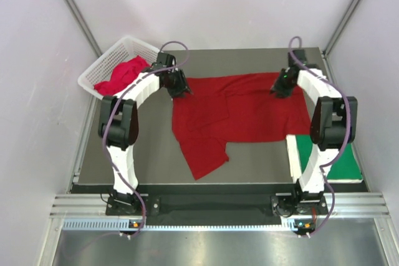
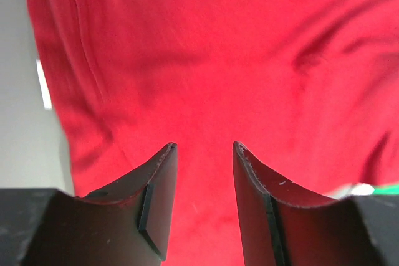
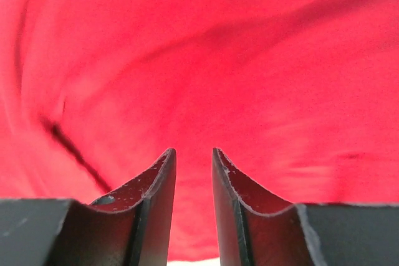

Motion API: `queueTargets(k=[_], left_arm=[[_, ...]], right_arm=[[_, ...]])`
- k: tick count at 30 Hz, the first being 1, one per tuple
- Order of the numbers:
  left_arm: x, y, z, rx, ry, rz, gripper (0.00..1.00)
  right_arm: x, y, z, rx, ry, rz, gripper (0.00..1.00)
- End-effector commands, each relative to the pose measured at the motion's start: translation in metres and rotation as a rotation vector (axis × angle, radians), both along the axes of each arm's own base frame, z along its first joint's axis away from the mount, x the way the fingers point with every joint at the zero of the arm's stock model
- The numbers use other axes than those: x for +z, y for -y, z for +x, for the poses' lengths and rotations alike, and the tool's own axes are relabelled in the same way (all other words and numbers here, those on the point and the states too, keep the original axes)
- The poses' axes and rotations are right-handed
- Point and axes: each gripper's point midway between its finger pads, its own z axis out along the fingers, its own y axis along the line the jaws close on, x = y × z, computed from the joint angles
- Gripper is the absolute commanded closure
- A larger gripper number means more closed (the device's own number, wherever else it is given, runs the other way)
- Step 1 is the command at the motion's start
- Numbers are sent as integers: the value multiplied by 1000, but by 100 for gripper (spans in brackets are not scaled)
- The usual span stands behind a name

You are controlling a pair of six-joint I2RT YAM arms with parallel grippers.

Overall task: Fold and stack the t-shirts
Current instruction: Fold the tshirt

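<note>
red t-shirt [image 1: 249, 110] lies spread out; i see left gripper [image 2: 204, 146] over its far left corner, right gripper [image 3: 193, 150] over its far right, both parted.

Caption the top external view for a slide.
Left hand and right hand at far edge of spread red t-shirt; white basket far left, green board near right.

One red t-shirt [image 1: 240, 113] lies spread on the table [image 1: 144, 149], near a white basket [image 1: 95, 71].

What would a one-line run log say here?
red t-shirt: spread on table | left gripper: open over it | right gripper: open over it
</note>
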Motion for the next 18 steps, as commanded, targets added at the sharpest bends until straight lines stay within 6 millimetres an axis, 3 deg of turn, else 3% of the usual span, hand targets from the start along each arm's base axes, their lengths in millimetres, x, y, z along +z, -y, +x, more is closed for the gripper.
queueTargets(k=[1,2,4,9,13,18], left_arm=[[-21,-7,38,-11,68,38,55],[-20,-7,45,-12,82,37,54],[-34,-10,52,-15,75,47,54],[-47,-20,69,-9,97,96,55],[-63,-23,75,-10,81,124,54],[-73,-29,81,-3,67,154,55]], right_arm=[[26,46,27,-167,49,-68,70],[17,66,30,-211,27,-74,70],[20,89,39,-279,31,-87,71],[7,136,46,-424,7,-116,71],[-8,157,47,-492,-27,-130,72],[-12,175,54,-551,-23,-136,72]])
